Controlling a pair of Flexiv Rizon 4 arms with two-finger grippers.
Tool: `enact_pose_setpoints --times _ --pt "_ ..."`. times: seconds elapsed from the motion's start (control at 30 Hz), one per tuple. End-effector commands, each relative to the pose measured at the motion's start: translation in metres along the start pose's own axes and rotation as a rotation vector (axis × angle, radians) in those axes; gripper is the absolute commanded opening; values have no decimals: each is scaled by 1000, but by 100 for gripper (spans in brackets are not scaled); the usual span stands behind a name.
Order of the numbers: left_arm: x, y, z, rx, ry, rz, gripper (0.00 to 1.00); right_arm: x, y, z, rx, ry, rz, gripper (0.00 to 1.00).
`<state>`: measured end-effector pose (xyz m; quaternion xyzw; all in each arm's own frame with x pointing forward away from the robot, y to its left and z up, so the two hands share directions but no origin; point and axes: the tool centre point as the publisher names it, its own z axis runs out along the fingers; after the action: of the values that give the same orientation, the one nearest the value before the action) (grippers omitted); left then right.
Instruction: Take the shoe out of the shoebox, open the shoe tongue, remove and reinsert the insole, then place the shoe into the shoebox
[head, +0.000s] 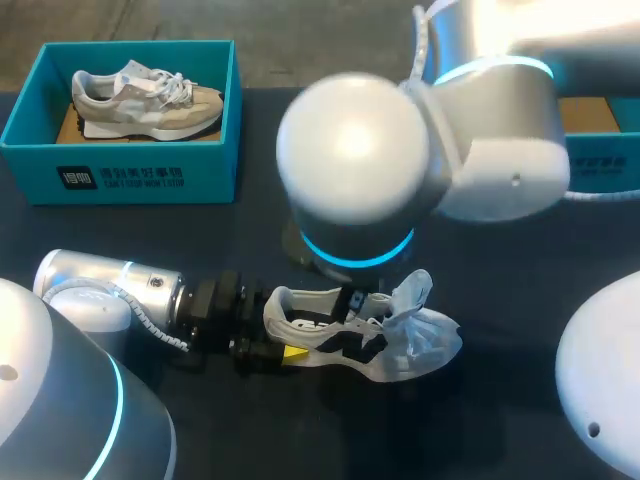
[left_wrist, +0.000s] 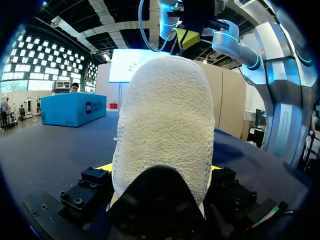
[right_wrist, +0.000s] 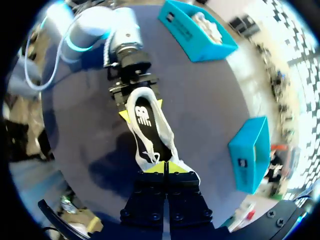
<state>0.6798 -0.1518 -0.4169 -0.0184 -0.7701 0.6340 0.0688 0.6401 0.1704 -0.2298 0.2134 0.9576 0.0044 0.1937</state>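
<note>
Dark table (head: 520, 420): left tool (right_wrist: 141, 109) clamps shoe (right_wrist: 147, 132) heel, right tool (right_wrist: 167, 167) closed

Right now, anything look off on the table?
Only the white shoe: it sits out on the table, heel clamped in the left jaws, tongue flared up over the toe. No damage or spill shows.

White shoe (head: 400, 345) opening up, tongue (head: 412, 292) lifted, dark insole (right_wrist: 146, 127) inside; teal shoebox (head: 130, 175) well apart, holding beige sneaker (head: 145, 100).
</note>
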Motion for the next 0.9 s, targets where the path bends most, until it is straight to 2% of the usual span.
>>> enact_pose_setpoints --times 0.03,0.2,0.4,0.6,0.7,0.9 --pt "0 -1 -1 -2 -1 0 0 -2 -9 -1 -29 10 -6 0" --pt "0 -1 -1 -2 -1 0 0 -3 0 20 -90 83 -100 0" --pt "0 -1 -1 -2 -1 0 0 -3 16 44 -74 114 -216 0" --pt "0 -1 -1 -2 -1 0 0 8 30 58 -66 121 -285 0" --pt "0 -1 -1 -2 -1 0 0 15 36 70 -38 120 -323 0" --pt "0 -1 -1 -2 -1 0 0 15 36 70 -38 120 -323 0"
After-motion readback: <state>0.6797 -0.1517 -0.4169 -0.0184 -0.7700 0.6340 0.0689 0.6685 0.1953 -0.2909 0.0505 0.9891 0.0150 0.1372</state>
